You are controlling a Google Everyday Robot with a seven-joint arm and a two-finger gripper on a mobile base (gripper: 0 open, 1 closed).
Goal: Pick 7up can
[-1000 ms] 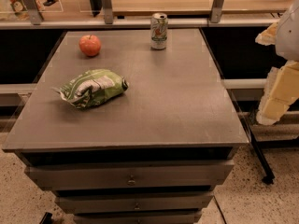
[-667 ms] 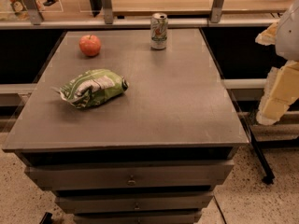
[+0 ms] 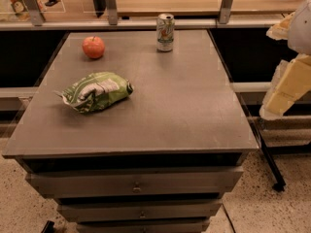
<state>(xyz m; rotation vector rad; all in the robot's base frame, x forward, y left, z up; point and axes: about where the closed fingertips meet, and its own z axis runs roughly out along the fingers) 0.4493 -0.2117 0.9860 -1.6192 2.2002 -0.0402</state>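
Hardly begun, by the look of it. Finds the 7up can [image 3: 165, 32] upright at the far edge of the tabletop [image 3: 184, 115], a little right of centre, untouched and free on every side. Places the gripper [image 3: 286, 89] off to the right, beyond the tabletop's right edge and nearer the camera, well apart from the can and partly cut off by the frame. Has the jaws wide open; no can in them, at any rate. Leaves, in all likelihood, the whole job: swinging in over the tabletop, reaching to the far edge, setting the jaws around the can's sides, closing, lifting. Need not trouble with the apple [image 3: 93, 47] to the can's left or the chip bag [image 3: 97, 91] nearer the front left, both well apart from the likely path.
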